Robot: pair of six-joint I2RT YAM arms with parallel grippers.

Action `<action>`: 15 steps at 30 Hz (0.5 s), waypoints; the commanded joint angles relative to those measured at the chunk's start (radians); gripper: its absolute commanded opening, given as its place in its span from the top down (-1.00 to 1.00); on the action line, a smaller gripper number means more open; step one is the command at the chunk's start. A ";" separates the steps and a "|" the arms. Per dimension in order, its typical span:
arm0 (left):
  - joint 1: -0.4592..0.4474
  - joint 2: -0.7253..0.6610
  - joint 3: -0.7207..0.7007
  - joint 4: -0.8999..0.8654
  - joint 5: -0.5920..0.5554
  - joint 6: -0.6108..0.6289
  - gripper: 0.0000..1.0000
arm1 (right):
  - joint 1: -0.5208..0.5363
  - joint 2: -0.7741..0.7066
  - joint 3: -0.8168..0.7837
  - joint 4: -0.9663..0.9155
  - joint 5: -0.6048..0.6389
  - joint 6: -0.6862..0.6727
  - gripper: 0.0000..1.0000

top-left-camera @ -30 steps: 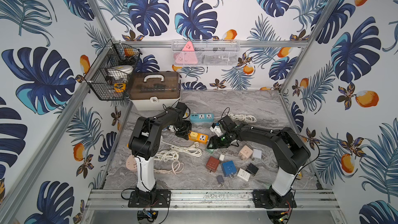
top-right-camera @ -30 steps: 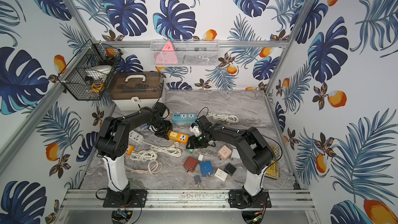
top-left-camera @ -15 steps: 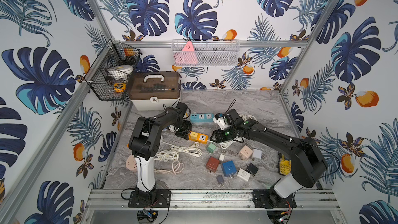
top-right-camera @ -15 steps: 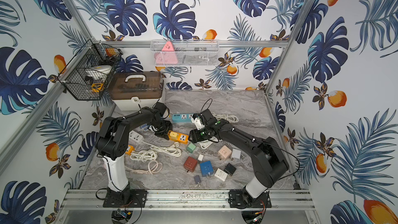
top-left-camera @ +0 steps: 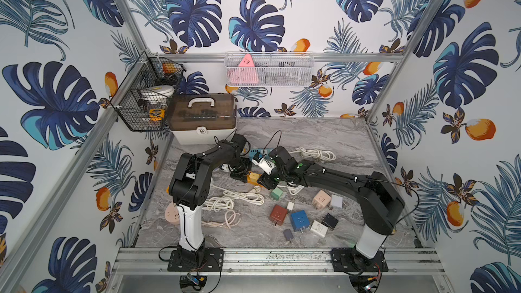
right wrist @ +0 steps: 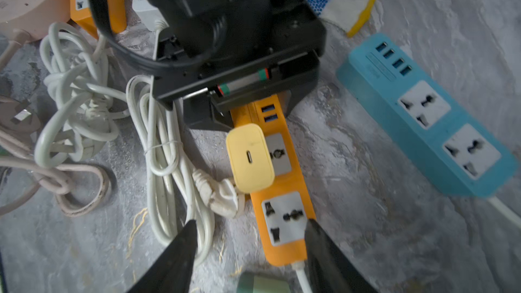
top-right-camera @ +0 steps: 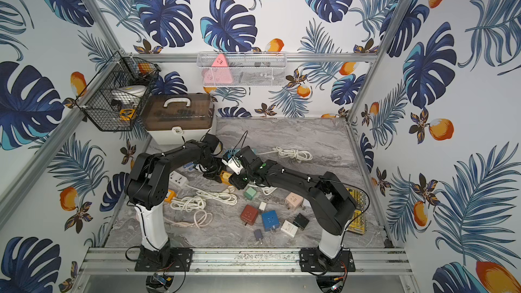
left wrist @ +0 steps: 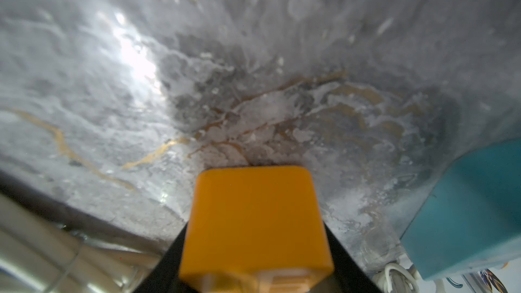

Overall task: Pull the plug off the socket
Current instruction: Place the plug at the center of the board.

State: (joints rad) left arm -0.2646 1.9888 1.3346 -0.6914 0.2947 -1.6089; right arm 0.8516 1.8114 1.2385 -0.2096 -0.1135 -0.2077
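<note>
The right gripper (right wrist: pixel 251 222) hangs with its jaws apart and nothing in them, its dark fingertips (right wrist: pixel 187 238) on either side of the cord end of the orange power strip (right wrist: pixel 293 183). Farther along that strip stands the plug (right wrist: pixel 249 157), a pale yellow, round-cornered block with one slim slot in its face. It is seated in the outlet nearer the USB ports and overhangs the strip's edge toward a white cord bundle (right wrist: pixel 163 150). Past it, the left gripper (right wrist: pixel 253 109) is clamped across the strip's USB end.

On the overhanging side a white cord head (right wrist: pixel 222 195) lies just beside the plug. On the opposite side bare marble table (right wrist: pixel 338 164) separates the orange strip from a blue power strip (right wrist: pixel 423 125).

In a top view nine loose adapter cubes (top-left-camera: pixel 299 220) lie on the near half of the table. Beyond them, the orange strip shows two outlets and two USB ports, and the blue one shows two outlets and four ports.
</note>
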 commanded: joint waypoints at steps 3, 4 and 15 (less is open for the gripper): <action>-0.005 0.027 0.002 0.011 -0.034 0.021 1.00 | 0.024 0.084 0.036 0.034 0.029 -0.083 -0.25; -0.006 0.030 0.009 0.007 -0.035 0.023 1.00 | 0.030 0.095 0.041 0.032 0.044 -0.090 -0.25; -0.007 0.054 0.040 -0.024 -0.008 0.024 1.00 | 0.053 0.151 0.035 0.137 0.163 -0.137 -0.28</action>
State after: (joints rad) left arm -0.2646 2.0186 1.3834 -0.7403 0.2966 -1.6062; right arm 0.9001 1.9583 1.2797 -0.1417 0.0292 -0.3202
